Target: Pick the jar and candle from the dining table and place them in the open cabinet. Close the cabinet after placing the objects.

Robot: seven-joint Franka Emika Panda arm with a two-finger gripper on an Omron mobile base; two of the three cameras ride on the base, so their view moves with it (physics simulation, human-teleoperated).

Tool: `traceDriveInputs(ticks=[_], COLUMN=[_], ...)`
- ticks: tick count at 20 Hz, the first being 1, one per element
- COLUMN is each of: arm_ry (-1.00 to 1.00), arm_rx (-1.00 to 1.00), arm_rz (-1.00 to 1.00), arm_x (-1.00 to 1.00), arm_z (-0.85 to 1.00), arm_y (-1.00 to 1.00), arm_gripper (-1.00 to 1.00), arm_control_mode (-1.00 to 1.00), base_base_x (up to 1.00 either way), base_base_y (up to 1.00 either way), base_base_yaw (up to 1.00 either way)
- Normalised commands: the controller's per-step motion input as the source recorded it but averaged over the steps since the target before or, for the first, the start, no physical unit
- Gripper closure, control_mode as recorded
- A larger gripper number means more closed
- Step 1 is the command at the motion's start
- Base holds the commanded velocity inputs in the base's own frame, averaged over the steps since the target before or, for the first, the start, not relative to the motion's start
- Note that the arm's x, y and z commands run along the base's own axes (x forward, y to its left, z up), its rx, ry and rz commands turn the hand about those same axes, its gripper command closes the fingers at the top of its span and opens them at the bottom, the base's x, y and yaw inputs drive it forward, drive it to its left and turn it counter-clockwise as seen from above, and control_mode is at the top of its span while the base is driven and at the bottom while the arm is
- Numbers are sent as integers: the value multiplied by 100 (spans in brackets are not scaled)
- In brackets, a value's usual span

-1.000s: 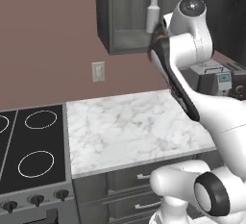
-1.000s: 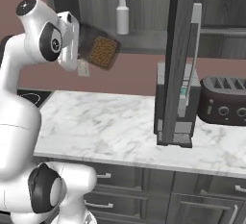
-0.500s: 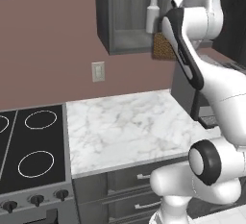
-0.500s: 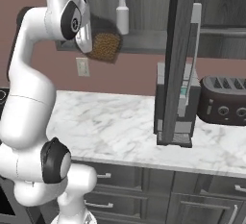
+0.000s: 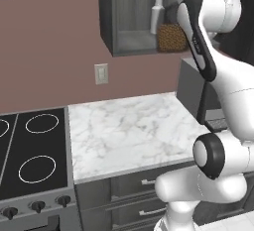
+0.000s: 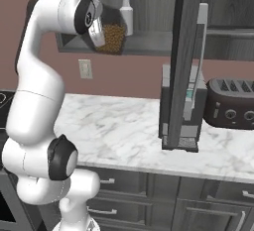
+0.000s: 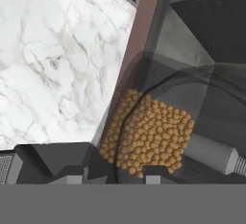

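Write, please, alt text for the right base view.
The white arm's hand holds the jar at the open cabinet's shelf, beside a spray bottle. Below, a marble counter carries a toaster.

The jar (image 6: 112, 37), clear glass with tan-brown grainy contents (image 7: 146, 136) filling its lower part, is held in the gripper at the shelf edge of the open cabinet (image 5: 130, 46), just beside a white spray bottle (image 6: 127, 12)

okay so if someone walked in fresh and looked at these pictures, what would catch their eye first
The big white arm, reaching up into the open wall cabinet with the jar of tan-brown grains at its shelf edge, beside a white spray bottle. Below lies a veined marble counter, and the dark cabinet door hangs open before a coffee machine.
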Motion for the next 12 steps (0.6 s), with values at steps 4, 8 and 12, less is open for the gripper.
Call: traceDriveInputs(ticks=[4,8,12], arm_ry=[-5,0,-1], arm_rx=[0,0,0], arm_rz=[7,3,2], arm_x=[23,30,33], arm_z=[0,0,0], arm_y=[0,0,0], arm_gripper=[100,100,100], arm_control_mode=[-100,-100,-100], base_base_x=[0,0,0], base_base_y=[0,0,0], base_base_yaw=[0,0,0])
